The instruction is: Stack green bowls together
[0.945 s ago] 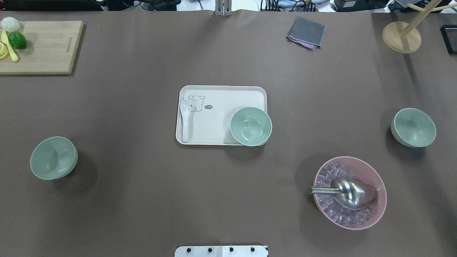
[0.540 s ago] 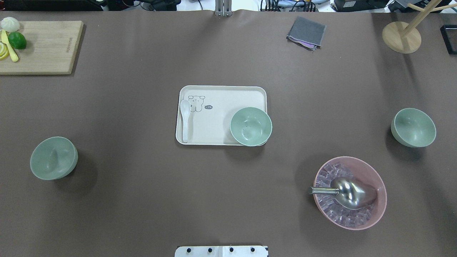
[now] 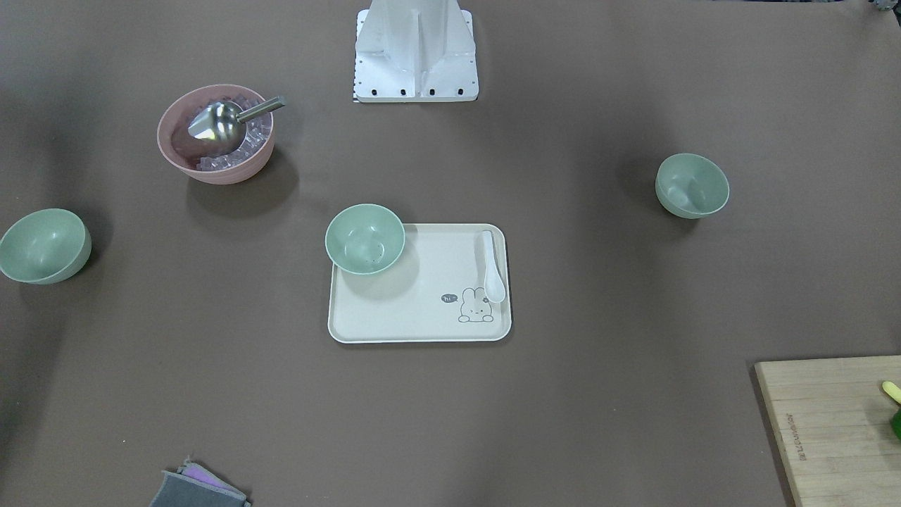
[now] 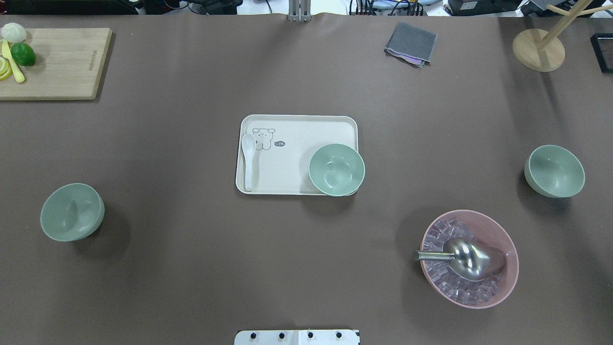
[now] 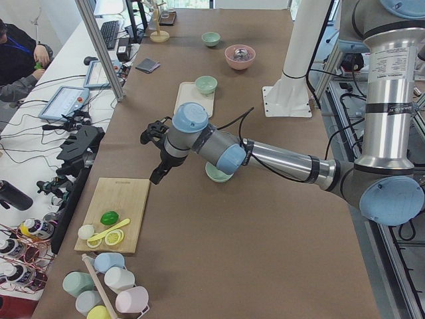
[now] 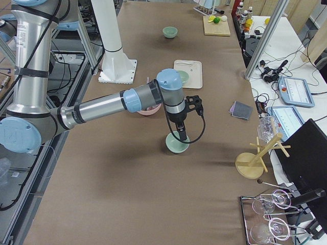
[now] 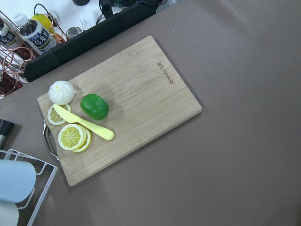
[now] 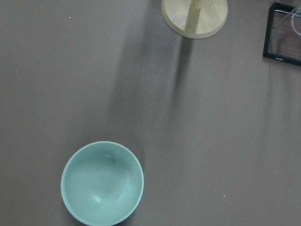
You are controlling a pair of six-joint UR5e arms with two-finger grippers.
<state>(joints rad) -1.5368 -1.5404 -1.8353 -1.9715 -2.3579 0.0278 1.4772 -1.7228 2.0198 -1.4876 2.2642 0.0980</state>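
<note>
Three pale green bowls stand apart on the brown table. One (image 4: 72, 212) is at the left, but at the right in the front view (image 3: 692, 185). One (image 4: 336, 169) sits on the tray's (image 4: 297, 143) near right corner. One (image 4: 554, 171) is at the right and shows in the right wrist view (image 8: 102, 183). The left gripper (image 5: 158, 174) hangs above the table between the cutting board and the left bowl (image 5: 218, 174). The right gripper (image 6: 182, 136) hangs over the right bowl (image 6: 177, 144). Both grippers show only in the side views, and they are open.
A white spoon (image 4: 248, 160) lies on the tray's left side. A pink bowl (image 4: 498, 230) with ice cubes and a metal scoop stands near right. A cutting board (image 4: 62, 67) with fruit is far left, a grey cloth (image 4: 411, 43) and a wooden stand (image 4: 539, 50) far right.
</note>
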